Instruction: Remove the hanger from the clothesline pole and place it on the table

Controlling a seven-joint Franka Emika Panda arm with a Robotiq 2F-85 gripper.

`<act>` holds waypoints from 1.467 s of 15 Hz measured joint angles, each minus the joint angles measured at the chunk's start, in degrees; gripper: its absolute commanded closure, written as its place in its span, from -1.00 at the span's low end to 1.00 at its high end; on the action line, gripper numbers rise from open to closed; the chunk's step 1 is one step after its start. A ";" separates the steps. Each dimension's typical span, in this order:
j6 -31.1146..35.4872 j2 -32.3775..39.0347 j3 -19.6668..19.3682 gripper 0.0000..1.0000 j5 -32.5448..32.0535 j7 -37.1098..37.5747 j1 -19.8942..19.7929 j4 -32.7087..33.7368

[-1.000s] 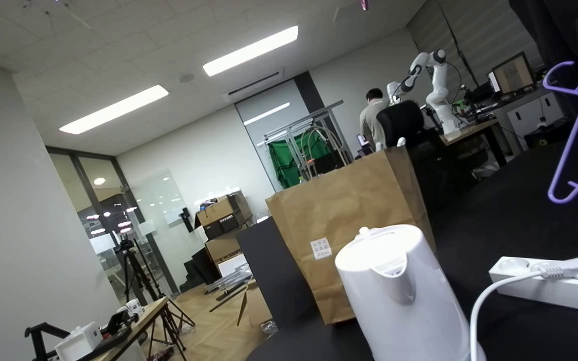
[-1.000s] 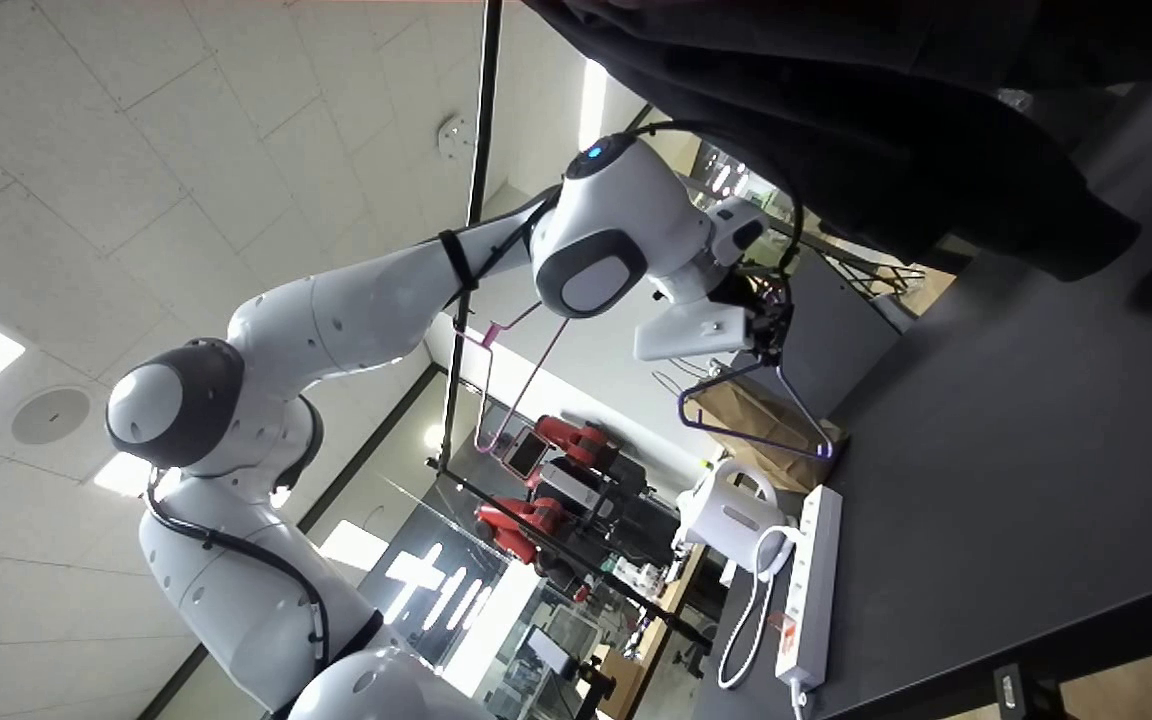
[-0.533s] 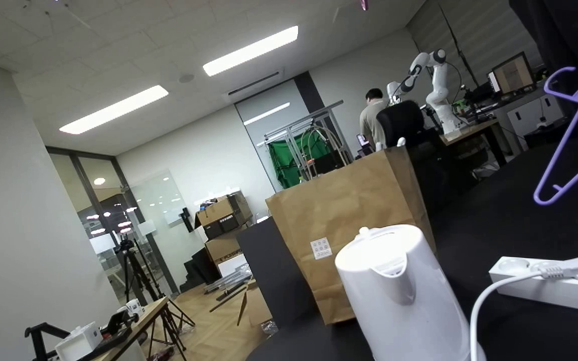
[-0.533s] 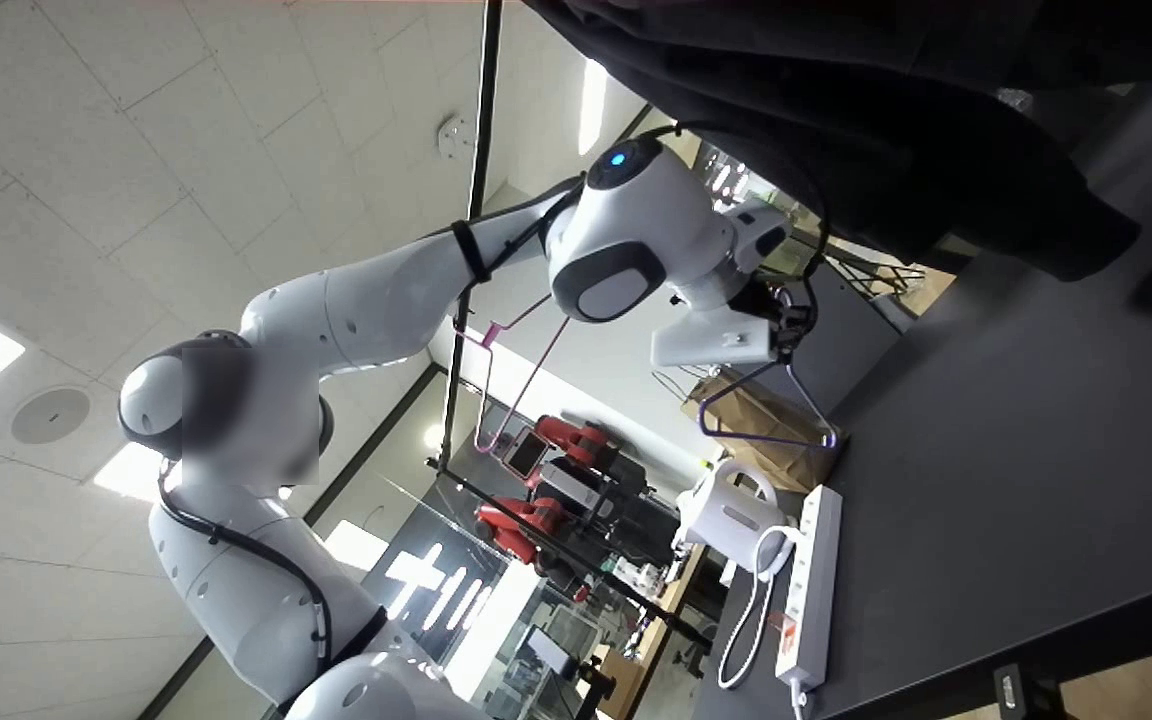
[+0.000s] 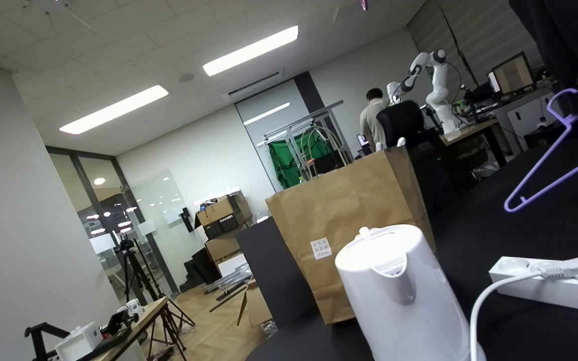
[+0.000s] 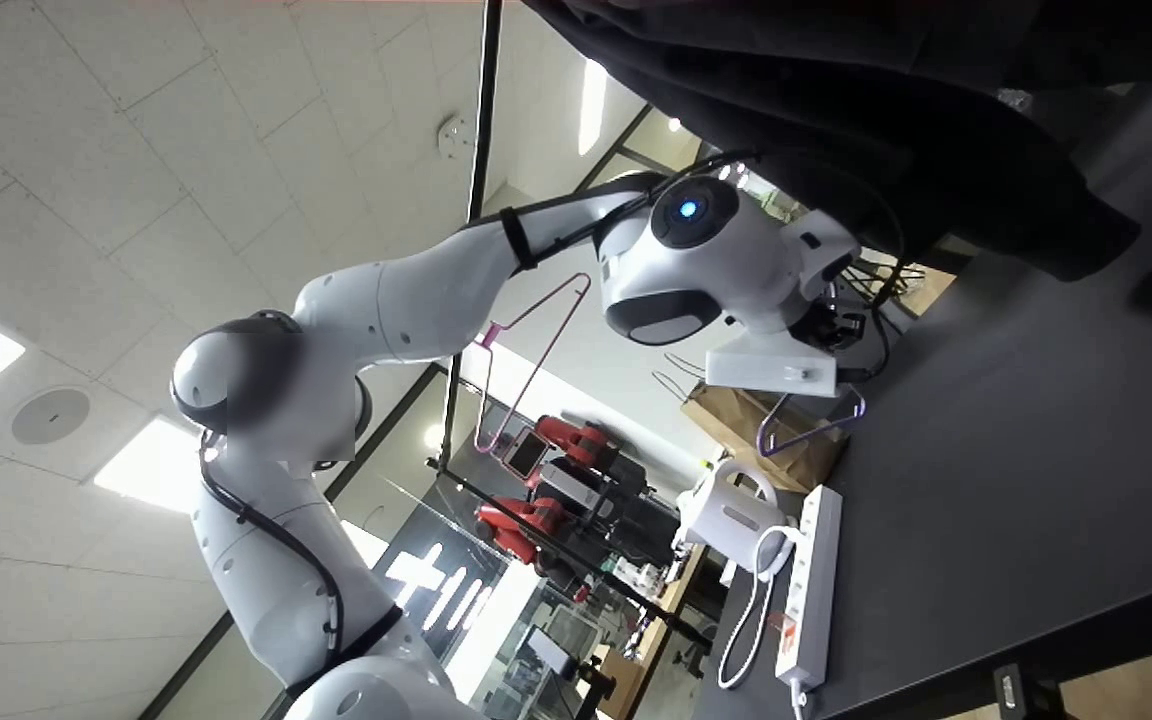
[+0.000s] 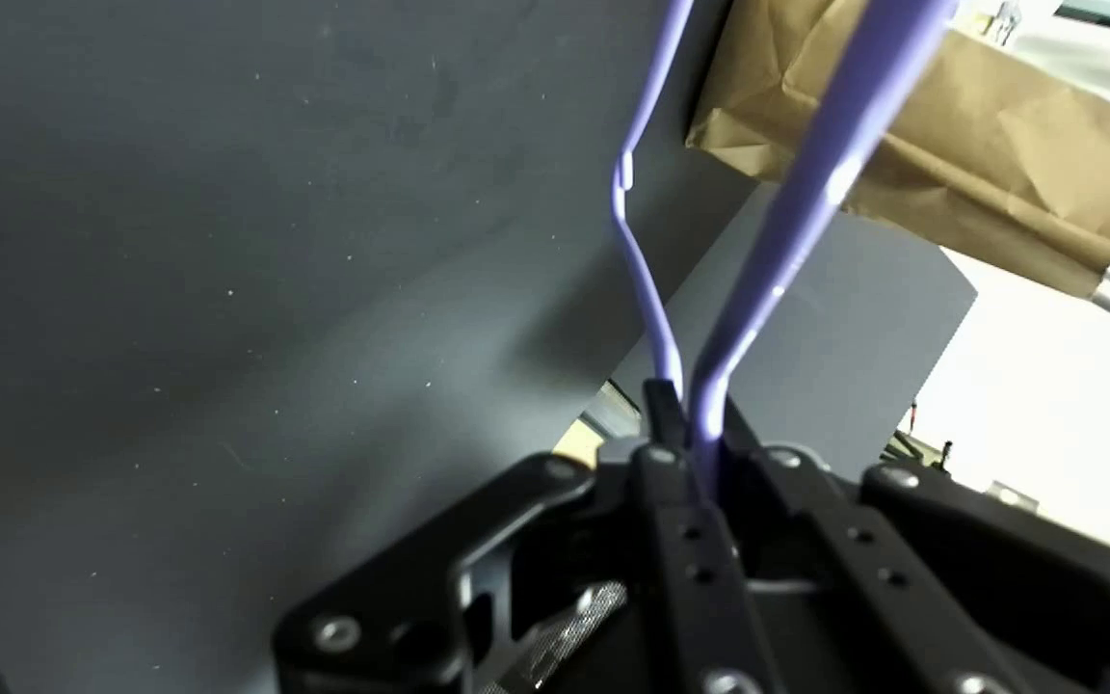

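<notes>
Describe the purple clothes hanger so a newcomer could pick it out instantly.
In the wrist view, find the black tabletop filling the left side, then the black fingers at the bottom. Between them runs the purple clothes hanger, seen as two lavender strands. Unlike the pink clothes hanger, which hangs at the black pole in an exterior view, this one is clamped in the fingers.

No text is legible; the label [image 5: 321,248] on the bag [image 5: 356,210] shows circles.

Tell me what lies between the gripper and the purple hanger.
Nothing: the wrist view shows the gripper clamped directly on the purple hanger.
</notes>
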 measured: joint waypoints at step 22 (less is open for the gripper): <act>-4.40 8.22 1.58 0.96 21.23 -11.57 0.58 3.45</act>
